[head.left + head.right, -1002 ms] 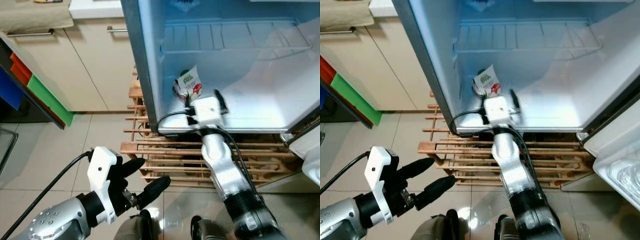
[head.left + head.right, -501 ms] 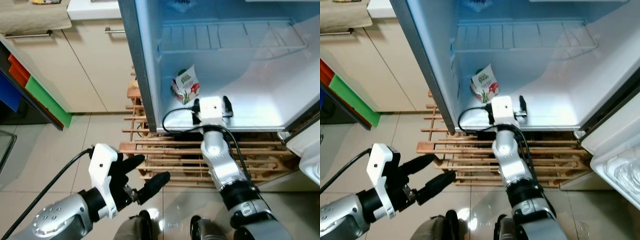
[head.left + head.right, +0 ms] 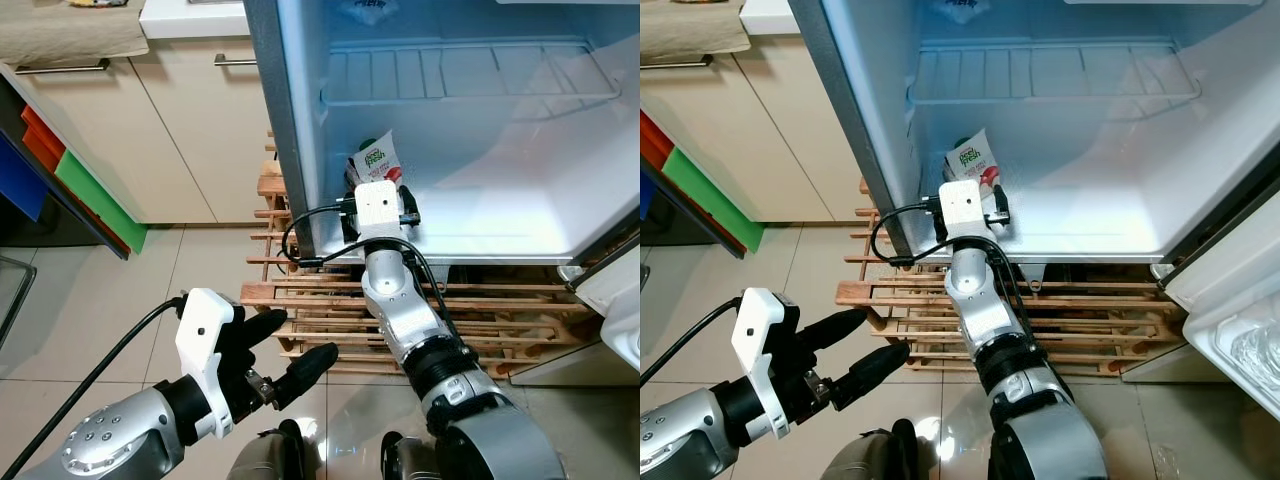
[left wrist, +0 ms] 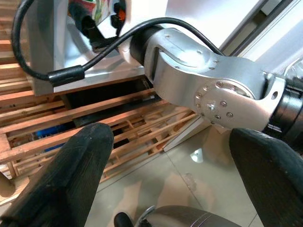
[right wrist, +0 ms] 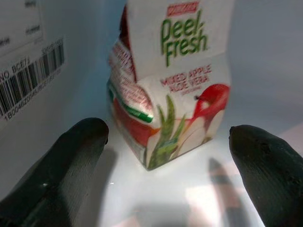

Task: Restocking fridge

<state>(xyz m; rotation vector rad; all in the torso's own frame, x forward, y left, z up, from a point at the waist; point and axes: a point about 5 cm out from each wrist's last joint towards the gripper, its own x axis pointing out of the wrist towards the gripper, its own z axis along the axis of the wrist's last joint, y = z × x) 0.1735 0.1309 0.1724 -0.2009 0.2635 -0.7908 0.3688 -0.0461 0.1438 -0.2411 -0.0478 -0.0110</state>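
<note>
Spread right fingers [image 5: 85, 142], one juice carton [image 5: 170, 85]

Silver arms, white wrists, black cables

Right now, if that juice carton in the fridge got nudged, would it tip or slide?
The juice carton is tall on a small base, so it probably tips easily. The glossy fridge floor may let it slide. Its cardboard walls likely dent if squeezed.
</note>
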